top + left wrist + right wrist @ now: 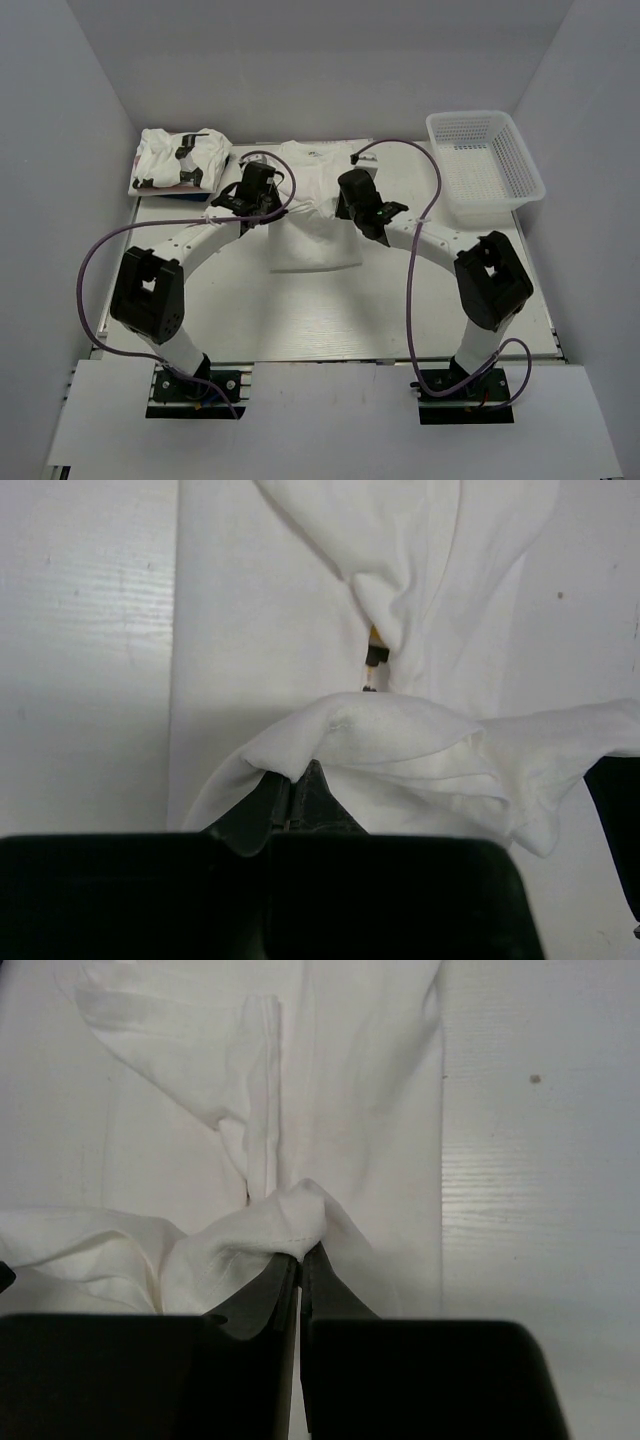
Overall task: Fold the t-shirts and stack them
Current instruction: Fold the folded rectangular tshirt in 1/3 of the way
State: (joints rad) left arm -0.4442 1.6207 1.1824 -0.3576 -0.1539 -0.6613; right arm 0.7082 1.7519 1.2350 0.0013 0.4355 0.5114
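A white t-shirt (312, 232) lies spread at the middle back of the table, collar away from me. My left gripper (252, 205) is shut on a bunched fold of its left side (390, 735), lifted off the table. My right gripper (365, 208) is shut on a bunched fold of its right side (270, 1222). Both pinch the cloth at the fingertips (292, 780) (300, 1252). A folded stack of white t-shirts (178, 158) with black marks sits at the back left corner.
A white plastic mesh basket (484, 163) stands at the back right. Purple cables loop over both arms. White walls close in the table on three sides. The near half of the table (320, 320) is bare.
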